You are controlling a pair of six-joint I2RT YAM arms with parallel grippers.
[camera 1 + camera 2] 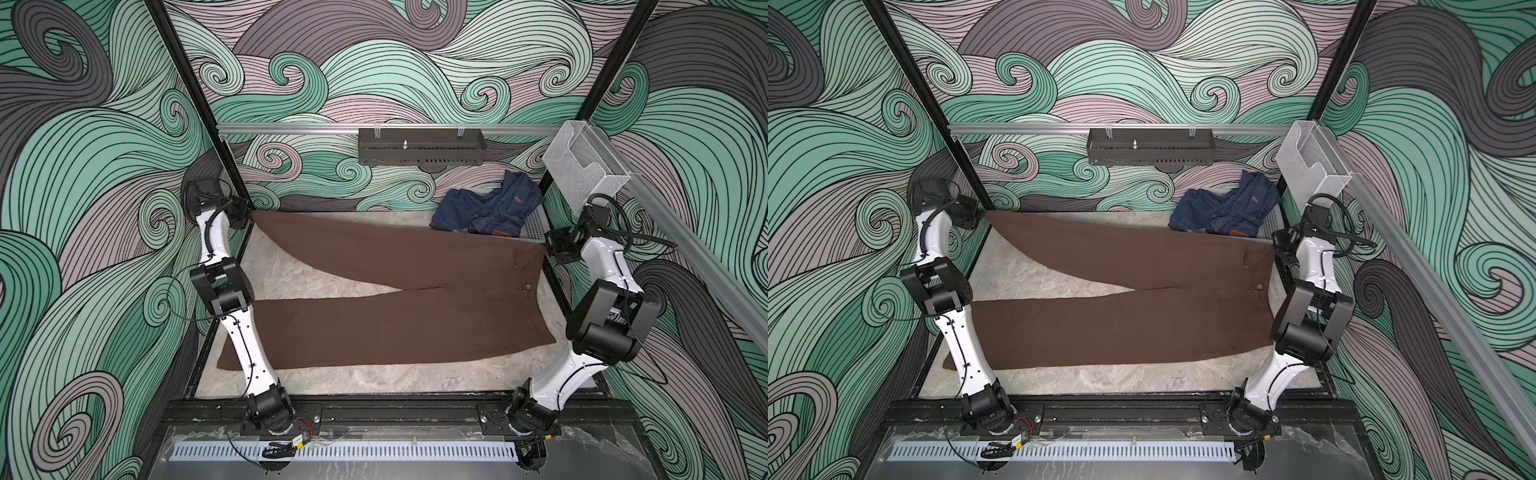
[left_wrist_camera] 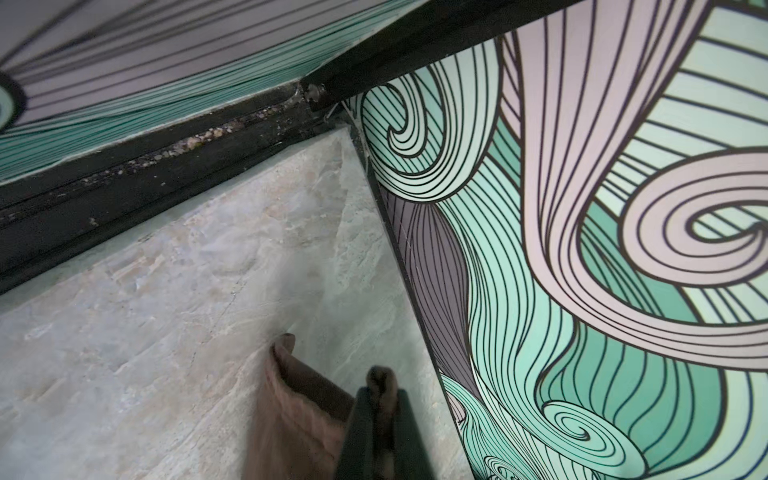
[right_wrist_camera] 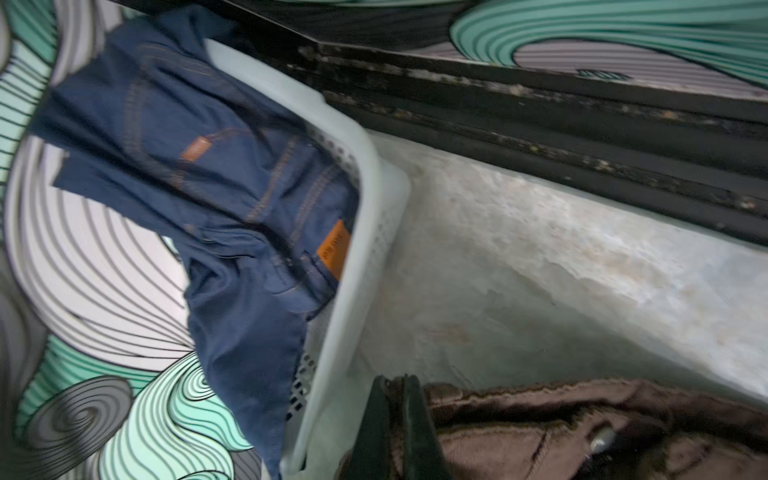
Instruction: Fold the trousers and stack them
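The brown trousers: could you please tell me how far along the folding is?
Done: the trousers lie spread flat on the table, legs apart. In hand: the left gripper pinches the far leg's hem, the right gripper the waistband's far corner. Left: every fold, then stacking.

Arms spread wide; left hand (image 2: 380, 395), right hand (image 3: 397, 388) seemingly clamped.

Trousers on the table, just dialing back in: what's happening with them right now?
Both arms have hold of the brown trousers, which are spread out full length, legs apart, not yet folded. The left claw is shut on the far leg's hem at the back left corner. The right claw is shut on the waistband's far corner, next to the white basket of blue denim.
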